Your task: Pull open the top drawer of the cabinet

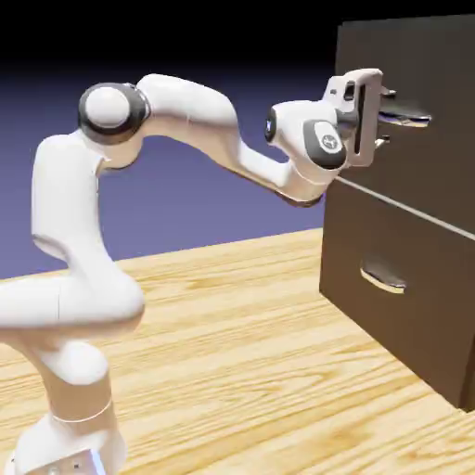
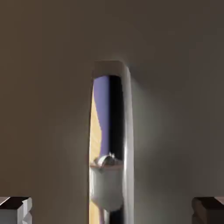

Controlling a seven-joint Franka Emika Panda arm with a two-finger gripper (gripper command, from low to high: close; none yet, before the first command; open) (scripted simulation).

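Note:
The dark brown cabinet (image 1: 348,250) stands at the exterior view's right. Its top drawer (image 1: 436,65) lies flush with the front below it. The drawer's small silver handle (image 1: 410,118) juts out, and my gripper (image 1: 386,117) is open right at it, one finger above and one below. In the hand view the handle (image 2: 124,131) runs as a shiny upright bar across the brown drawer front (image 2: 48,109). My two grey fingertips (image 2: 15,210) sit far apart at the bottom corners, and neither touches the bar.
The lower drawer front carries a curved silver handle (image 1: 383,278). The wooden table (image 1: 241,353) stretches from the robot base to the cabinet's foot. My white arm arches in from the lower left.

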